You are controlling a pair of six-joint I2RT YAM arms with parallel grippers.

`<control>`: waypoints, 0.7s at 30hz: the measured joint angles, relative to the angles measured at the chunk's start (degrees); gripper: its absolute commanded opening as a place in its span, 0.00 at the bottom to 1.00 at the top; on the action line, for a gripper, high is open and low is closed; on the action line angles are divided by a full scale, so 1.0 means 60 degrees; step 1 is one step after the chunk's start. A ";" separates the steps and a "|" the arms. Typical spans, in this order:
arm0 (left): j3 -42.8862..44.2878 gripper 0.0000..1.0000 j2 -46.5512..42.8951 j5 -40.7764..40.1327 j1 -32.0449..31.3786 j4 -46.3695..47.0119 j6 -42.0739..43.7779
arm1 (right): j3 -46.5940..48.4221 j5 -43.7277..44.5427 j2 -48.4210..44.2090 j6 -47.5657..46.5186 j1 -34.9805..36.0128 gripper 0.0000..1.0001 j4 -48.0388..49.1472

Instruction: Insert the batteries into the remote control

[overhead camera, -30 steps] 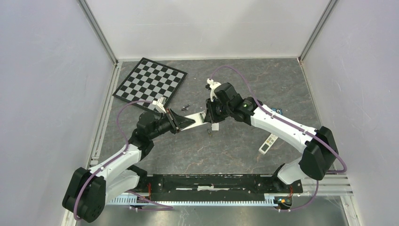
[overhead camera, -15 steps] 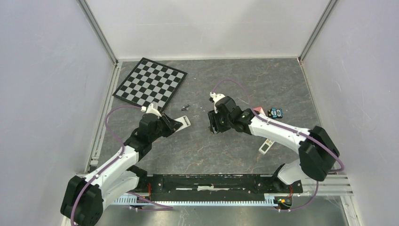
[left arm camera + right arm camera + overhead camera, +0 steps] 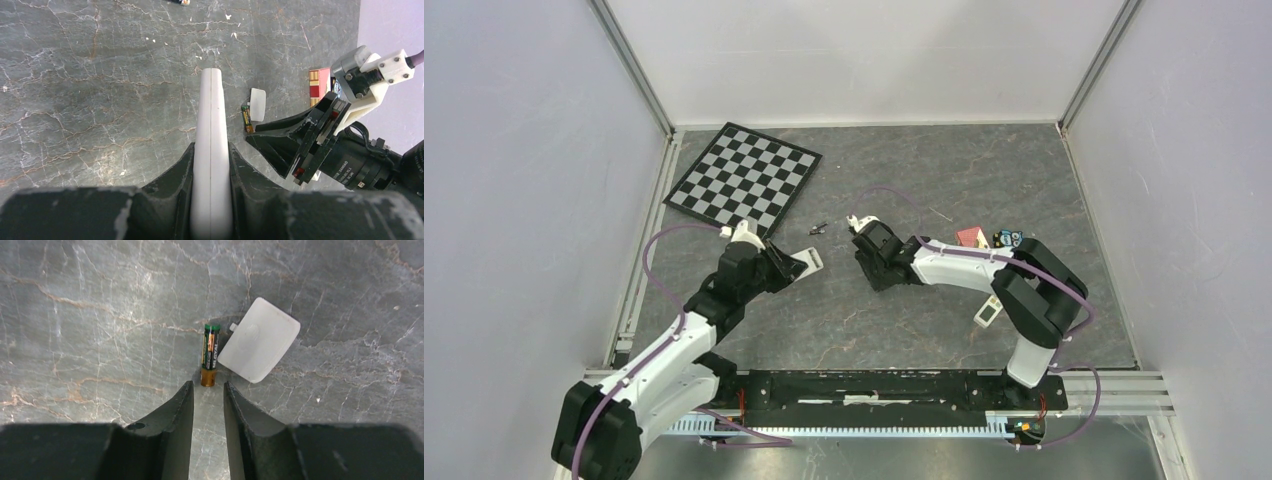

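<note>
Holding one remote (image 3: 211,100), left end effector (image 3: 211,146); one battery (image 3: 209,355) beside one cover (image 3: 259,339).

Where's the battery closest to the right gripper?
In the right wrist view, the battery lies on the table just ahead of the open right gripper, with the white cover close on its right.

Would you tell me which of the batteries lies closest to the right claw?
The green-capped battery beside the white cover, just ahead of the right claw; the other battery lies near the checkerboard.
</note>
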 measured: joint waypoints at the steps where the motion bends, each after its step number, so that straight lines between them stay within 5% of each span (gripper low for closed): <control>1: 0.0000 0.02 -0.0029 -0.0004 0.0000 -0.0015 0.0015 | 0.0047 0.0033 0.0033 0.0000 0.0000 0.33 0.0029; 10: 0.0018 0.02 -0.0124 -0.0004 0.0000 -0.0164 0.0109 | 0.0372 0.0240 0.0444 0.0073 0.0000 0.31 0.0262; 16: 0.0022 0.02 -0.0219 0.0000 0.0000 -0.0255 0.0168 | 0.0554 0.0361 0.0627 0.0324 0.0007 0.06 0.0328; 21: 0.0022 0.02 -0.0324 0.0073 0.0000 -0.0280 0.0255 | 0.0627 0.0423 0.0681 0.0488 0.0007 0.00 0.0313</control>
